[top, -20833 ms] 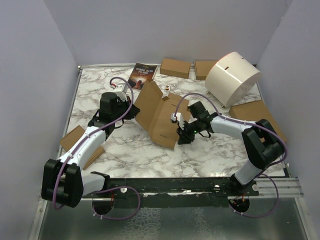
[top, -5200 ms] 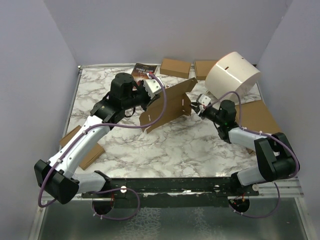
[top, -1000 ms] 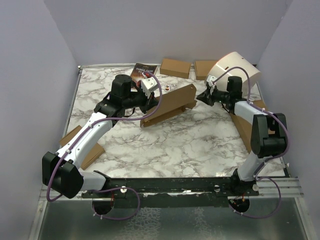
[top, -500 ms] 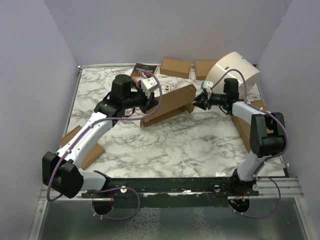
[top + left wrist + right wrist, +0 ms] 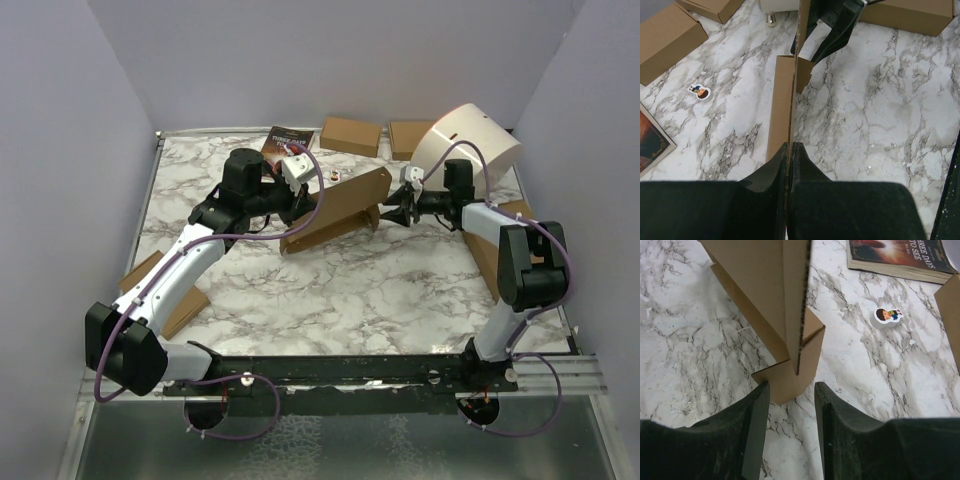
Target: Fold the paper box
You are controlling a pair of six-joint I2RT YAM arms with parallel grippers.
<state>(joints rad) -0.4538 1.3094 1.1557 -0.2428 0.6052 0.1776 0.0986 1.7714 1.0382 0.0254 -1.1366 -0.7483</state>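
The right gripper (image 5: 392, 213) has come in to the right end of the box (image 5: 340, 205), jaws spread just before its flap, likely to take it. The left gripper (image 5: 297, 193) pinches the other end, propping the sheet on edge mid-table for folding. Beyond lie one book (image 5: 283, 150), two small boxes (image 5: 350, 135) and one drum (image 5: 468, 150).

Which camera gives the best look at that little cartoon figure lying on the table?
The right wrist view: the cartoon figure is close and sharp there, face and clothes plain to see. The left wrist view shows it smaller and less clear. The top view shows only a tiny speck.
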